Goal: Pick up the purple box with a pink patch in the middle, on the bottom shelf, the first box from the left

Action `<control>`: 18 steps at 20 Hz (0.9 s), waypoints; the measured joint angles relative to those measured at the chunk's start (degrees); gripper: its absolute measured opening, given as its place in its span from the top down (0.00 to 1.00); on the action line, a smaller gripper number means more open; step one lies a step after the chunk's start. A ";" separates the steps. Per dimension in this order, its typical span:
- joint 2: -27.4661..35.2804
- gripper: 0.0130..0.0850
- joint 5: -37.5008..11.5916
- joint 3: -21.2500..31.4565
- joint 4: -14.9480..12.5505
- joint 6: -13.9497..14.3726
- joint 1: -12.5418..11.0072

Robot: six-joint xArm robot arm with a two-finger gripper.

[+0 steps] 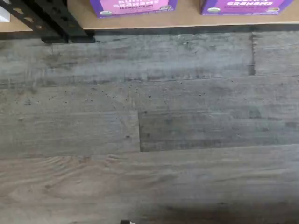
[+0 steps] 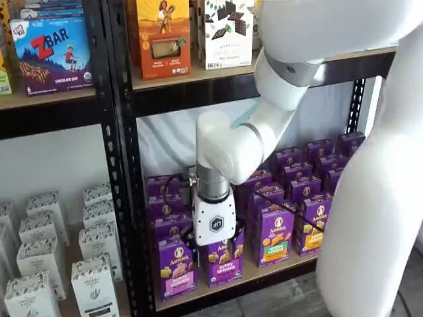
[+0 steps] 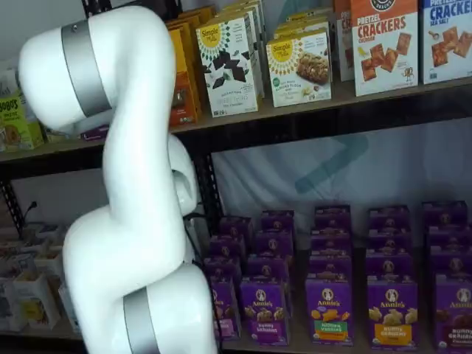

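Standing upright on the bottom shelf (image 2: 264, 276), the purple box (image 2: 176, 268) faces forward; the jaws are open.

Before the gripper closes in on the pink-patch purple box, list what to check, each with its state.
1. The purple box stands upright at the front of the bottom shelf: ok.
2. The gripper is lined up with it: not ok, it hangs before the next box.
3. Fingers open: ok.
4. Front of the purple box unblocked: ok.
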 joint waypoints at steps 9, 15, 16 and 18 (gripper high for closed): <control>9.95 0.00 -4.93 -5.16 0.37 -2.63 -2.32; 16.22 0.00 -8.70 -8.88 1.58 -5.07 -3.55; 17.22 0.00 -9.02 -9.56 1.79 -5.50 -3.79; 19.49 0.00 -9.76 -11.16 1.98 -6.27 -4.36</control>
